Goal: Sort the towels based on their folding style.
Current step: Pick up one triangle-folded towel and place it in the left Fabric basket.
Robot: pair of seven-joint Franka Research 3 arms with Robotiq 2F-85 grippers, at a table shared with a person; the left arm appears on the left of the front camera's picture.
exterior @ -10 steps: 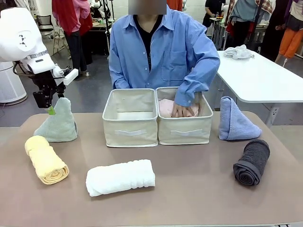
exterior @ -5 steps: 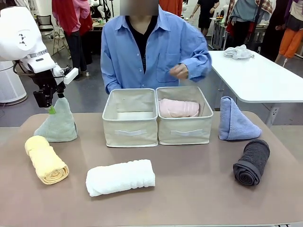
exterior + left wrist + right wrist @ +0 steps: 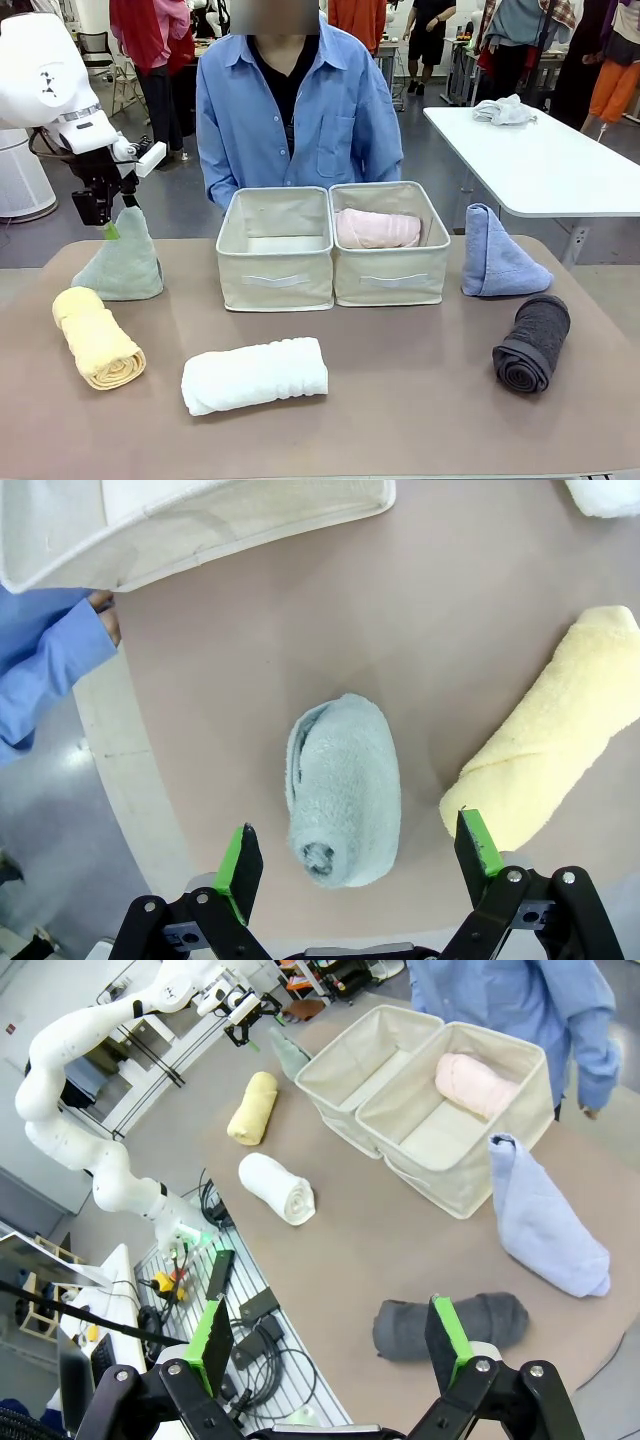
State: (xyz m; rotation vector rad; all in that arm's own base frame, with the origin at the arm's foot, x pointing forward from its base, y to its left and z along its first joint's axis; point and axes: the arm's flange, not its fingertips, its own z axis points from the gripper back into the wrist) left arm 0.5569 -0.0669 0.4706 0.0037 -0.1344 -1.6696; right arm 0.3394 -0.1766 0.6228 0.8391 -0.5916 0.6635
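Observation:
My left gripper (image 3: pixel 108 226) hangs open just over the tip of the grey-green cone towel (image 3: pixel 122 262). In the left wrist view its fingers straddle that cone (image 3: pixel 340 790) without touching it. A yellow roll (image 3: pixel 97 337) lies in front of the cone, and a white roll (image 3: pixel 255 374) lies nearer the middle. A pink roll (image 3: pixel 377 229) rests inside the right bin (image 3: pixel 390 285). At the right stand a light blue cone (image 3: pixel 496 257) and a dark grey roll (image 3: pixel 532 342). My right gripper (image 3: pixel 330 1332) is open, held high off to the side, facing the dark grey roll (image 3: pixel 450 1325) at a slant.
The left bin (image 3: pixel 275 285) holds no towel and stands against the right one at the table's middle back. A person in a blue shirt (image 3: pixel 290 110) stands behind the bins with arms down. A white table (image 3: pixel 550 160) with a rag is at the far right.
The person's hand has left the right bin, leaving the pink roll inside, and the person has straightened up and shifted left. My left gripper has hardly moved.

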